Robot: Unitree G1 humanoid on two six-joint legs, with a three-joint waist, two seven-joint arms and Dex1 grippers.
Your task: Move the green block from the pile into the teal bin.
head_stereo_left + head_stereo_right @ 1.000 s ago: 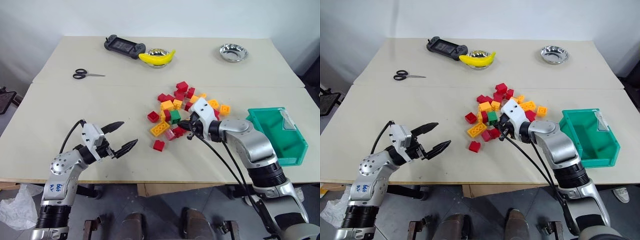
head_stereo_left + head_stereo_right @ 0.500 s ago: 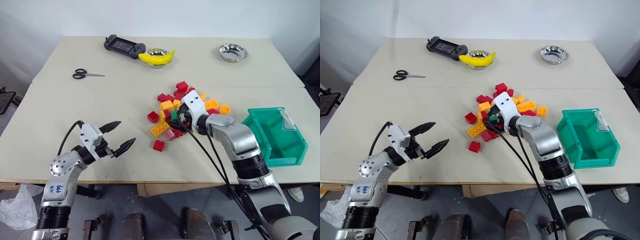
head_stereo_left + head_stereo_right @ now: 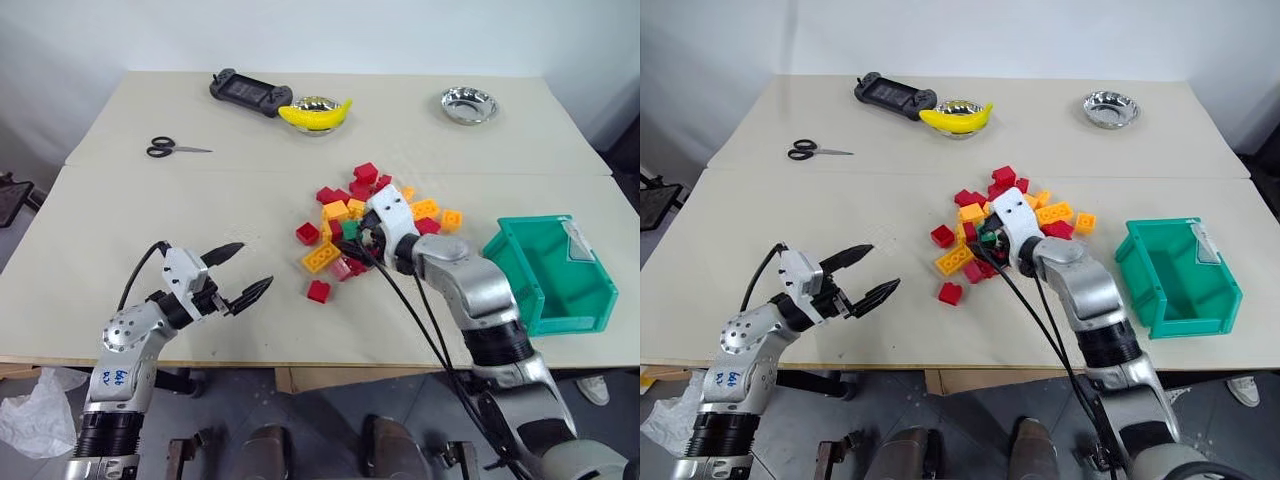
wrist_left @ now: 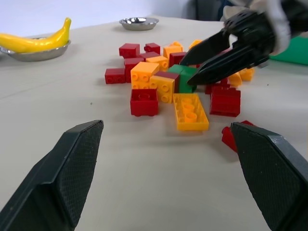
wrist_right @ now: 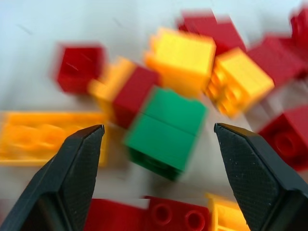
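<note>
Right wrist view blurred; green block (image 5: 166, 132) partly hidden by right gripper (image 3: 362, 238) in head views.

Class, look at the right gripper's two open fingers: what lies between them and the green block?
Nothing. In the right wrist view, the right gripper stands open with the green block straight ahead; no brick blocks the gap.

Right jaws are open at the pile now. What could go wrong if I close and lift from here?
1. The green block sits tight against red and orange-yellow bricks in the pile, so the right gripper could pinch or drag a neighbour along.
2. The jaws straddle the block loosely; an off-centre close might twist it free before it reaches the teal bin.
</note>
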